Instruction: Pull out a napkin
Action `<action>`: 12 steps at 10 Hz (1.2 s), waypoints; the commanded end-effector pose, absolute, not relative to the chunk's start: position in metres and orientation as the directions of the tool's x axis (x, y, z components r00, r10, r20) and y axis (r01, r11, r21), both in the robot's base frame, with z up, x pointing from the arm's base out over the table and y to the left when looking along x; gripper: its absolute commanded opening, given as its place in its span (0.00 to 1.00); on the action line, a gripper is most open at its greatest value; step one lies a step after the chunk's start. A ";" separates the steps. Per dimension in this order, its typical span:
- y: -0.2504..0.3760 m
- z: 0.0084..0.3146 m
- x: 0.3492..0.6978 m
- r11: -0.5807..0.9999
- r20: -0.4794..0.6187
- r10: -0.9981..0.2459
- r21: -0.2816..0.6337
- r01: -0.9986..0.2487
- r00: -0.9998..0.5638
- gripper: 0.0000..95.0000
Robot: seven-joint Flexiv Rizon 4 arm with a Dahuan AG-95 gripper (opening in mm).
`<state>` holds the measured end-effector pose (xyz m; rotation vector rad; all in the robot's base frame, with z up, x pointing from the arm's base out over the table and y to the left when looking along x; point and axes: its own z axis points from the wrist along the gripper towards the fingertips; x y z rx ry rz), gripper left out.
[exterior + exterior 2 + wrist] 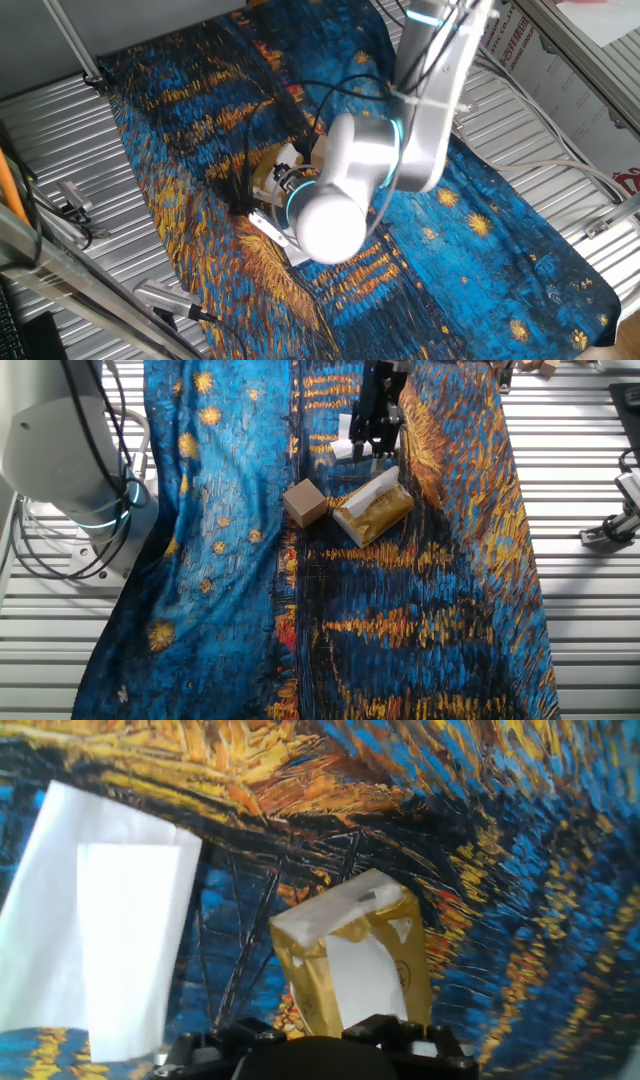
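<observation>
This is a robot laboratory or test bench, not a home. The tabletop (590, 620) is made of ribbed silver aluminium slats, bare on either side of a draped blue-and-gold painted-night-sky cloth (240, 560). A large white and grey robot arm with a glowing teal ring (340, 200) stands over it, black cables (60, 550) looping from its base at the left. Slim metal frame poles (70, 40) rise at the far left edge, and small metal clamps (70, 205) lie on the slats.

Two fixed cams are set high at opposite worktop (60, 110) edges, angled down. Hand cam is held close above the tissue packet (350, 965), also seen by both.
</observation>
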<state>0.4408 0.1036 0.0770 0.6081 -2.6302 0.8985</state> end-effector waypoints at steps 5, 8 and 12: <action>0.089 0.075 0.433 0.648 0.443 -0.324 -0.540 -0.537 -0.836 0.20; 0.089 0.075 0.433 0.641 0.440 -0.326 -0.548 -0.537 -0.837 0.20; 0.085 0.077 0.432 0.632 0.428 -0.337 -0.557 -0.539 -0.838 0.20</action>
